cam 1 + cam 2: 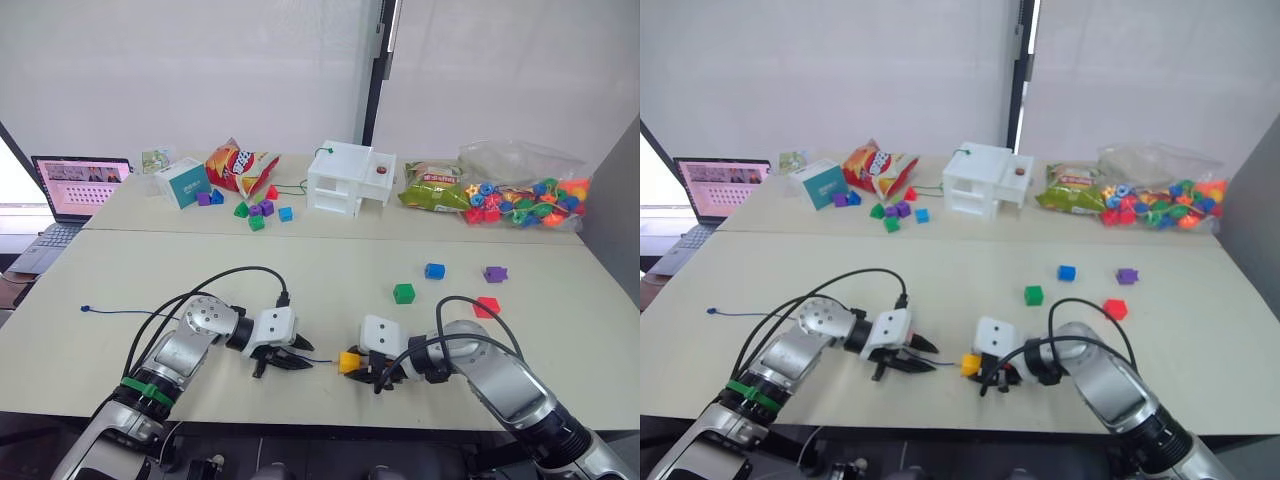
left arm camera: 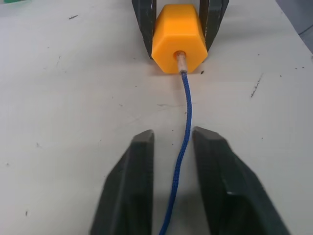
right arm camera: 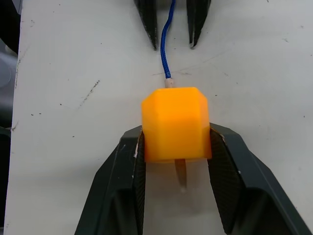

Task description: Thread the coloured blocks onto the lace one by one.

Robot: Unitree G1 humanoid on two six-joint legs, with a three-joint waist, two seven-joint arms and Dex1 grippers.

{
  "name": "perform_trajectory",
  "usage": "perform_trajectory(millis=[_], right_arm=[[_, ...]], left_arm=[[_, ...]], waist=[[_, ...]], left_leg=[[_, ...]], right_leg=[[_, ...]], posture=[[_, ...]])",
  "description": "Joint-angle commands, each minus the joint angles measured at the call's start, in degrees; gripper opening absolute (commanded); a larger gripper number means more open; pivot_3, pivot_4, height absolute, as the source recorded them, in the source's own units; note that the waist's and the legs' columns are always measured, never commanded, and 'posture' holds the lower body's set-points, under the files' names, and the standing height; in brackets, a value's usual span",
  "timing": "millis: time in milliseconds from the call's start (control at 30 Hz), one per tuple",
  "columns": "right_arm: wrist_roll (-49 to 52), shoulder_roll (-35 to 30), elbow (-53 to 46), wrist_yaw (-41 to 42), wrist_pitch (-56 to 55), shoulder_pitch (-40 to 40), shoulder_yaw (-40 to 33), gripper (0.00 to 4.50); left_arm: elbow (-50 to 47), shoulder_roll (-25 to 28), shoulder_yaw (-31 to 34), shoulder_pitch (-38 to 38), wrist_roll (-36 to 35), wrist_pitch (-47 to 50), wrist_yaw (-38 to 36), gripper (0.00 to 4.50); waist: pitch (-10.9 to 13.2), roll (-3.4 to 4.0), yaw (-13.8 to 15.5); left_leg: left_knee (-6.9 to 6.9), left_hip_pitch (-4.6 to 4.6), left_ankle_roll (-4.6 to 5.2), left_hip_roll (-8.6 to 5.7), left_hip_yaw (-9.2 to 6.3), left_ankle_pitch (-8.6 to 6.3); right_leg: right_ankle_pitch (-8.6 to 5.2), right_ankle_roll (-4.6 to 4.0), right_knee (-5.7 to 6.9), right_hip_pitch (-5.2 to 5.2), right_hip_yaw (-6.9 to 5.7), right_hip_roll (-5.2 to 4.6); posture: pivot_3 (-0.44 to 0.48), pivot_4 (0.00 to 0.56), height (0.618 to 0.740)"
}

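Note:
My right gripper point(image 3: 175, 137) is shut on the yellow-orange block point(image 3: 175, 122), holding it low over the near part of the table. The dark-blue lace point(image 2: 183, 127) enters the block's hole, and its pale tip point(image 3: 181, 176) pokes out the far side between my right fingers. Just left of the block, my left gripper point(image 2: 172, 139) is open, and the lace runs loose between its fingers. The lace's far end point(image 1: 87, 309) lies at the table's left. To the right lie the green point(image 1: 403, 293), blue point(image 1: 434, 271), purple point(image 1: 495, 274) and red point(image 1: 487, 306) blocks.
A laptop stands just left of the back table, which holds a teal box point(image 1: 183, 182), a snack bag point(image 1: 238, 168), small loose blocks point(image 1: 258, 211), a white box point(image 1: 350, 178) and a clear bag of beads point(image 1: 520, 195). Black cables point(image 1: 240, 275) loop over my left arm.

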Motion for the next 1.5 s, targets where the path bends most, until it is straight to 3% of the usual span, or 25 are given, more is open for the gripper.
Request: perform_trajectory(millis=[33, 700, 867, 900, 1067, 1133, 1167, 1300, 1500], right_arm=[[0.0, -0.5, -0.8, 0.0, 1.0, 0.5, 0.9, 1.27], [-0.5, 0.2, 0.0, -0.6, 1.1, -0.3, 1.7, 1.27], [1.2, 1.5, -1.1, -2.1, 3.4, -0.2, -0.4, 1.27], [1.2, 1.4, -1.5, -2.0, 3.7, -0.3, -0.6, 2.32], [1.8, 0.1, -3.0, -2.2, 4.8, -0.2, -2.0, 4.06], [2.6, -1.1, -4.7, -2.5, 5.9, 0.2, -4.0, 4.50], [3.2, -1.9, -5.7, -2.4, 6.3, 0.6, -4.9, 4.50], [5.5, -6.1, -8.9, -1.8, 6.3, 5.6, -9.4, 4.50], [7.2, -6.7, -9.0, -3.3, 3.4, 9.8, -12.2, 4.50]], left_arm=[[-1.2, -0.8, -1.3, 0.4, 0.8, 1.0, 0.2, 0.02], [-11.3, -3.6, -2.5, -0.6, 0.2, 13.9, 4.8, 0.00], [-14.2, -0.5, -0.8, -1.6, -5.4, 17.1, -1.2, 1.48], [-14.3, -0.1, -0.8, -1.9, -5.6, 17.9, -1.4, 1.83], [-15.8, 1.5, -0.9, -2.8, -6.5, 19.6, -2.8, 3.55], [-17.2, 0.8, -1.8, -3.7, -5.4, 20.9, -1.5, 4.17], [-17.5, 0.1, -2.4, -4.2, -4.5, 21.9, -0.3, 4.48], [-17.2, -4.0, -5.9, -5.1, -0.8, 21.5, 4.2, 4.48], [-13.3, -5.7, -8.8, -5.1, 3.5, 19.6, 8.0, 4.48]], waist=[[0.0, 0.00, 0.0], [0.0, -0.01, -0.2], [0.0, -0.01, -0.3], [0.0, -0.02, -0.3], [0.0, -0.01, -0.2], [0.0, -0.02, 0.0], [0.0, -0.02, 0.1], [0.0, -0.02, 0.5], [0.0, -0.03, -0.3]], left_leg=[[0.00, 0.00, 0.00, 0.00, 0.00, 0.00], [0.00, -0.06, 0.00, 0.03, 0.00, 0.00], [-0.01, -0.07, 0.00, 0.09, 0.00, 0.00], [-0.01, -0.06, 0.00, 0.08, 0.00, 0.00], [-0.01, -0.09, 0.00, 0.06, -0.01, 0.00], [-0.01, -0.17, 0.00, 0.06, -0.02, 0.00], [-0.01, -0.24, 0.00, 0.04, -0.03, 0.00], [0.08, -0.37, 0.04, -0.03, -0.05, -0.02], [0.04, -0.29, 0.04, 0.05, -0.06, -0.02]], right_leg=[[0.00, 0.00, 0.00, -0.01, 0.00, 0.00], [0.00, 0.00, -0.03, -0.05, 0.01, 0.06], [0.00, -0.01, -0.03, -0.08, 0.01, 0.11], [0.00, -0.01, -0.02, -0.08, 0.02, 0.10], [-0.01, -0.01, -0.05, -0.10, 0.02, 0.10], [0.00, -0.01, -0.07, -0.14, -0.01, 0.08], [0.00, 0.00, -0.07, -0.18, -0.03, 0.06], [0.02, 0.05, -0.13, -0.18, -0.06, -0.02], [0.00, 0.02, -0.09, -0.20, 0.04, 0.15]], posture=[[0.000, 0.150, 0.740], [0.000, 0.150, 0.740], [0.000, 0.150, 0.740], [0.000, 0.150, 0.740], [0.000, 0.150, 0.740], [0.000, 0.150, 0.740], [0.000, 0.150, 0.740], [0.000, 0.150, 0.740], [0.000, 0.150, 0.740]])
